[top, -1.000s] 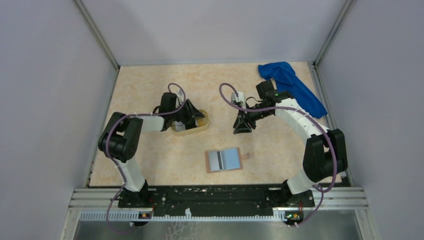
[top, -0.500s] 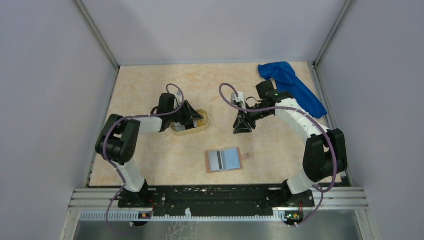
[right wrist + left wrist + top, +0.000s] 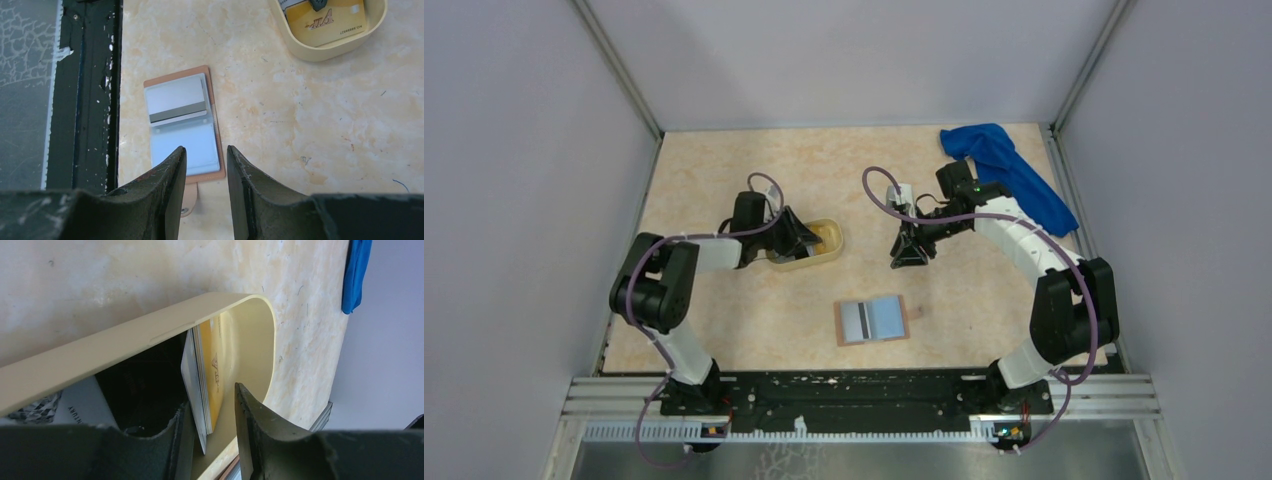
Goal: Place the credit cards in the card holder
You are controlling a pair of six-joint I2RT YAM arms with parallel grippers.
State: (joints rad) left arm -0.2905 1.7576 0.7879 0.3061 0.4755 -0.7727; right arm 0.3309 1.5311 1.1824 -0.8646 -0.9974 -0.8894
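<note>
Left gripper [image 3: 210, 402] part-open astride upright credit cards [image 3: 200, 375] in yellow tray [image 3: 125, 342], nothing clamped yet; risk: pinching the whole stack, cards fanning out.

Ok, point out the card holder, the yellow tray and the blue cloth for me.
card holder [image 3: 879, 320]: top view, on its grey-blue inner pocket.
yellow tray [image 3: 325, 55]: right wrist view, on its near wall.
blue cloth [image 3: 1014, 175]: top view, on the middle of the fabric.
</note>
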